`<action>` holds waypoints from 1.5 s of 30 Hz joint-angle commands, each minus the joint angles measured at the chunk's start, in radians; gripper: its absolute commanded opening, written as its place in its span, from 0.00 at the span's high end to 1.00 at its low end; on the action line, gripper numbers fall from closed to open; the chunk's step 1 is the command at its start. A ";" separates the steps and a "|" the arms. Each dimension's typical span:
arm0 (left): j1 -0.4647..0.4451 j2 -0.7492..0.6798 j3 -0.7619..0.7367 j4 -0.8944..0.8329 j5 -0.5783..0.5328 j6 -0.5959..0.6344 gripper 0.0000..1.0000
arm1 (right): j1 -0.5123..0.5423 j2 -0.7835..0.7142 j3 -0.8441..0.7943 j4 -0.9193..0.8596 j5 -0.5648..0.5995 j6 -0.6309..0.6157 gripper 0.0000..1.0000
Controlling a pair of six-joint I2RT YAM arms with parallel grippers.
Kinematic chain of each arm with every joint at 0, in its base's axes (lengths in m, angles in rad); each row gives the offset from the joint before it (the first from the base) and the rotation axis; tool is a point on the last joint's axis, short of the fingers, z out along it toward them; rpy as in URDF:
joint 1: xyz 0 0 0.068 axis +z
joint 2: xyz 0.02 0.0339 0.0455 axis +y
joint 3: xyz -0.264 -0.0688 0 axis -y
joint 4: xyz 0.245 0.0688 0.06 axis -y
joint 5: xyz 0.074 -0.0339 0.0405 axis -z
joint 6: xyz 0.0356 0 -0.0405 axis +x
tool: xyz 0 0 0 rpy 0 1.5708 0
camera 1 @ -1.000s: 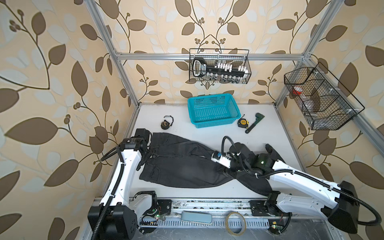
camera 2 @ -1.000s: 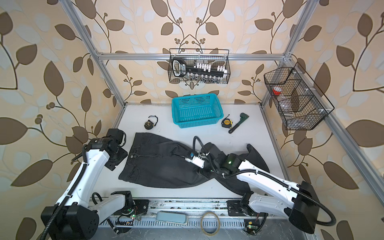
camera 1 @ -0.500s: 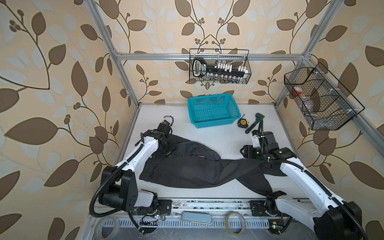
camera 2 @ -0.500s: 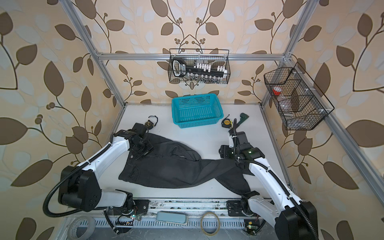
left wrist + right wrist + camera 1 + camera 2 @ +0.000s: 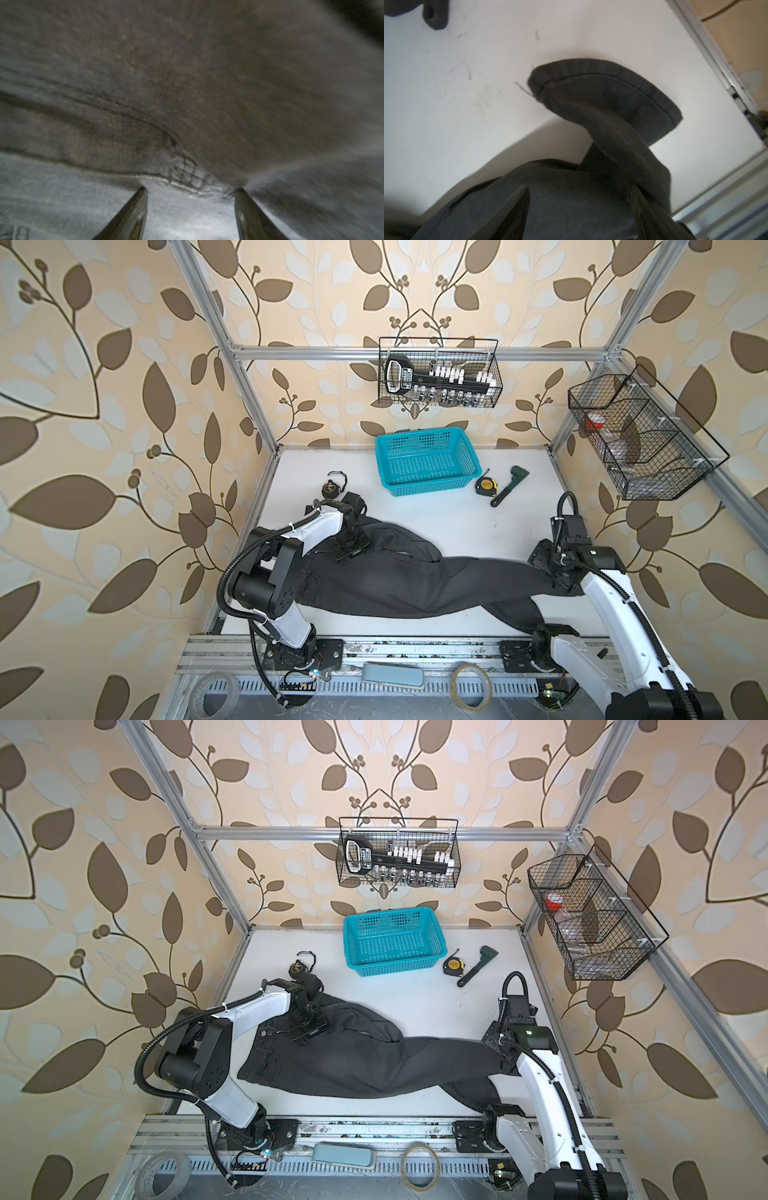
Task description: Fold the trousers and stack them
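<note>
Trousers [image 5: 395, 585] stretched full length — fold not begun.
Left gripper [image 5: 190, 193] parted, probably pinning cloth beneath; leg cloth at right gripper's fingers — hold unclear.

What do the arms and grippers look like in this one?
Left arm and right arm: white links, black joints, black corrugated cables tied on. A green light glows on the right one. Left gripper has dark, ribbed, tapering fingers.

Both top views look steeply down from above the near edge of the worktop [image 5: 415, 514], sharing the whole scene. Each wrist camera sits close over the trousers [image 5: 187, 83]; the right one also catches the worktop's right edge.
</note>
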 commanded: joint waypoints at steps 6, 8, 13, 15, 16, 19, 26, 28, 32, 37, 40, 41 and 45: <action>0.017 0.077 -0.017 -0.069 -0.118 0.056 0.30 | -0.125 0.050 -0.012 -0.050 -0.020 0.119 0.16; 0.033 0.078 -0.028 -0.053 -0.105 0.054 0.30 | -0.124 0.058 -0.049 -0.013 -0.026 0.118 0.16; 0.046 0.088 -0.011 -0.070 -0.127 0.077 0.30 | -0.118 0.076 -0.113 0.023 -0.050 0.132 0.20; 0.055 0.093 -0.011 -0.078 -0.143 0.084 0.30 | -0.119 0.088 -0.149 0.053 -0.027 0.136 0.23; 0.064 0.094 -0.013 -0.081 -0.152 0.085 0.29 | -0.118 0.099 -0.172 0.074 -0.024 0.146 0.24; 0.100 0.083 -0.032 -0.088 -0.169 0.079 0.29 | -0.105 0.145 -0.203 0.152 -0.050 0.174 0.31; 0.126 0.001 0.060 -0.150 -0.180 0.127 0.29 | -0.005 0.296 -0.180 0.289 -0.042 0.166 0.65; 0.125 -0.037 0.119 -0.171 -0.161 0.145 0.28 | 0.013 0.328 -0.155 0.321 -0.055 0.141 0.76; 0.102 -0.101 0.236 -0.182 -0.115 0.174 0.26 | 0.013 0.344 -0.130 0.382 -0.091 0.091 0.96; -0.001 -0.121 0.374 -0.115 -0.063 0.245 0.21 | 0.026 0.297 -0.064 0.377 -0.120 0.039 1.00; -0.089 -0.092 0.419 -0.044 -0.028 0.331 0.12 | 0.043 0.247 -0.011 0.337 -0.112 0.019 1.00; -0.111 -0.071 0.433 -0.032 -0.010 0.352 0.07 | 0.054 0.234 0.006 0.321 -0.100 0.013 1.00; -0.222 0.065 0.571 -0.066 0.023 0.441 0.06 | 0.094 0.173 0.055 0.292 -0.077 -0.001 1.00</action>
